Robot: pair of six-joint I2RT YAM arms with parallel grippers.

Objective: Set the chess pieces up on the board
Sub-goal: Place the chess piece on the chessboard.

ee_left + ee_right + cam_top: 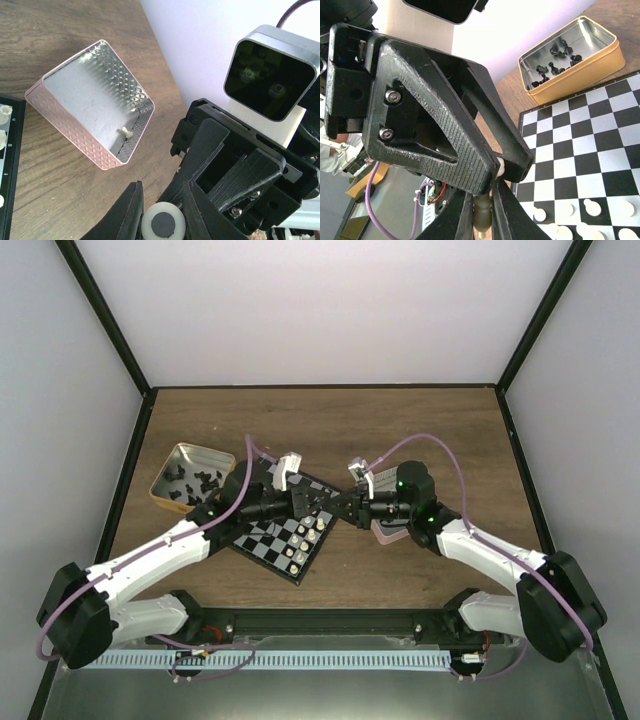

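top view / board: flat square black-and-pale checked chessboard (262, 542), lying skewed on the brown wooden table (400, 425)
top view / pieces on it: two short rows of cream-white plastic chess pieces (306, 534) at the board's right edge
top view / grippers: left gripper (332, 508) and right gripper (347, 506) meet tip to tip above the board's right corner; can't read the jaws from here
top view / around: open gold metal tin (172, 466) just left of the board, with black chess pieces (195, 485) inside; pink square tray (383, 532) just right of the board, under the right arm
left wrist / grip: left fingers (131, 212) are pressed against both sides of a single cream-white chess piece (162, 225), seen from its round base with a dark pad
left wrist / around: the pink tray is tilted in frame beyond the board's edge, with one tiny white piece (124, 132) in its corner; the right arm's wrist camera (272, 75) fills the right side
right wrist / grip: right fingers (465, 212) are clamped on the same piece from the other end, so both grippers hold it, above the board's edge
right wrist / blocking: the left gripper's black body covers the middle of the view and hides part of the board
right wrist / board: the white pieces stand along its bottom rows; the gold tin sits past its far side
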